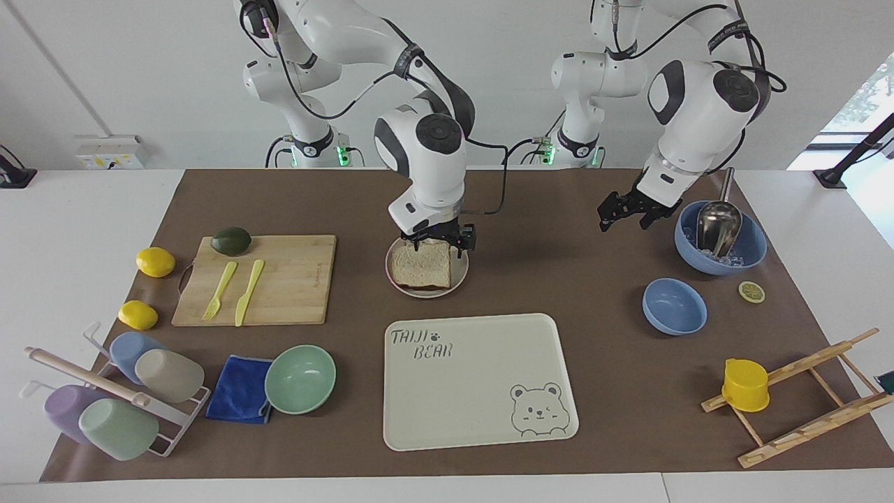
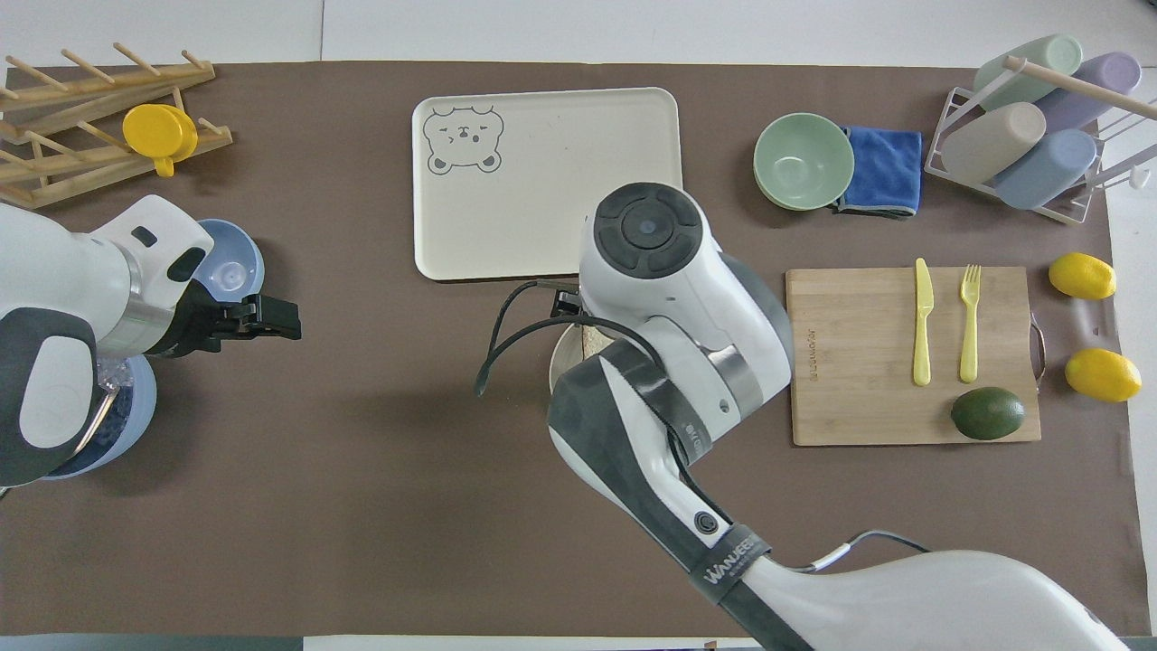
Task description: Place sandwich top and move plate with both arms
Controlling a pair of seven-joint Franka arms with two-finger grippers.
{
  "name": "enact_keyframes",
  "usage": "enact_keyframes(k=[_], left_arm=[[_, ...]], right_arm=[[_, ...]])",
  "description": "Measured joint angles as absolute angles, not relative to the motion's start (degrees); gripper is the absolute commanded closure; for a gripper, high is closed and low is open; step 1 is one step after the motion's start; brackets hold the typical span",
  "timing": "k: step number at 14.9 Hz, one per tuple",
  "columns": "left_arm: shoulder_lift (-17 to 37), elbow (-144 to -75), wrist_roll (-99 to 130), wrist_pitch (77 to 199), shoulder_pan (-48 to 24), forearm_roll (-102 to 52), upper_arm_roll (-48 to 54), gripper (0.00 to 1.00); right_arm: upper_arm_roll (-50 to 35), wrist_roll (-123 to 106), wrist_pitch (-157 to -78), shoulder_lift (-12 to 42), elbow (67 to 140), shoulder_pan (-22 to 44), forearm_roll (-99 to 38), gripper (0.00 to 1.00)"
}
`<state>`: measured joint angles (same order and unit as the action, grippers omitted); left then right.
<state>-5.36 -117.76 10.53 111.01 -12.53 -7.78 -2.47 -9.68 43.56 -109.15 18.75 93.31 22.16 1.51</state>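
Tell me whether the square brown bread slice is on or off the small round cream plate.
On. The square brown bread slice lies flat on the small round cream plate, with the open right gripper just above it.

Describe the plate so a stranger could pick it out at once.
Start at the large cream tray with the bear drawing. The plate lies just nearer the robots, beside the wooden cutting board. It is the only small round beige dish, with a bread slice on it.
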Motion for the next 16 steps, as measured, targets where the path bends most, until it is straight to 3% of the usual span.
enact_keyframes(k=[10,16], left_arm=[[5.5,-119.1,22.7,129.8,-27.3,-14.5,-2.2,0.00],[12.0,-119.2,22.1,138.1,-34.1,-18.0,-2.1,0.00]], right_arm=[[-9.3,18.3,-87.0,6.8,92.9,-0.4,1.4,0.00],[-9.2,14.4,-84.8,0.3,98.0,-3.4,0.3,0.00]])
